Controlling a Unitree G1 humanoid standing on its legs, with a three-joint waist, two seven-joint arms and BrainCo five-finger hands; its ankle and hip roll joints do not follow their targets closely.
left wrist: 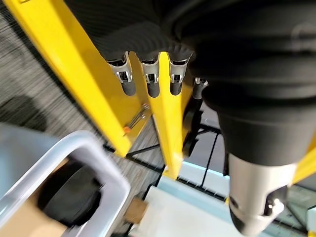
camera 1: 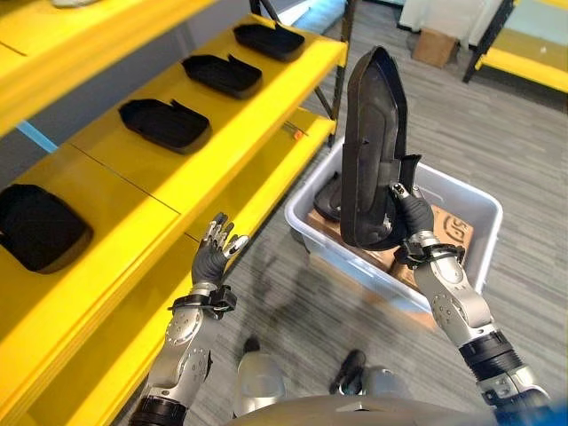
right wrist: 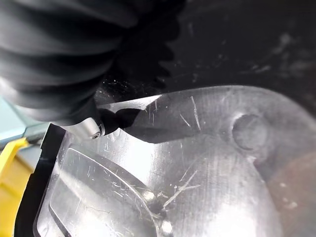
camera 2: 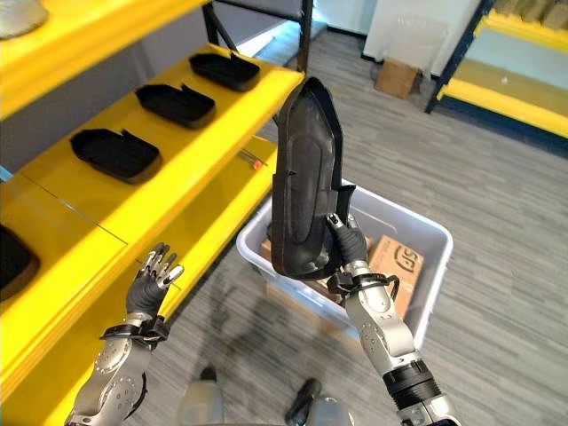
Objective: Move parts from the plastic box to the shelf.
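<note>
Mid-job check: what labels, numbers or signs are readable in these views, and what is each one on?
Cardboard box inside the plastic box: a dark printed mark on its top, too unclear to read reliably.
Small orange tag on the lower shelf board: too small to read.
Black part held in the right hand, and the parts on the shelf: no text visible.

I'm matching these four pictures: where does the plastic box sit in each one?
Left eye view: plastic box, right of centre, behind the held black part.
Right eye view: box, centre right.
Left wrist view: box rim, lower left.
Right wrist view: I cannot make it out.
Shared landmark: the yellow shelf.
</note>
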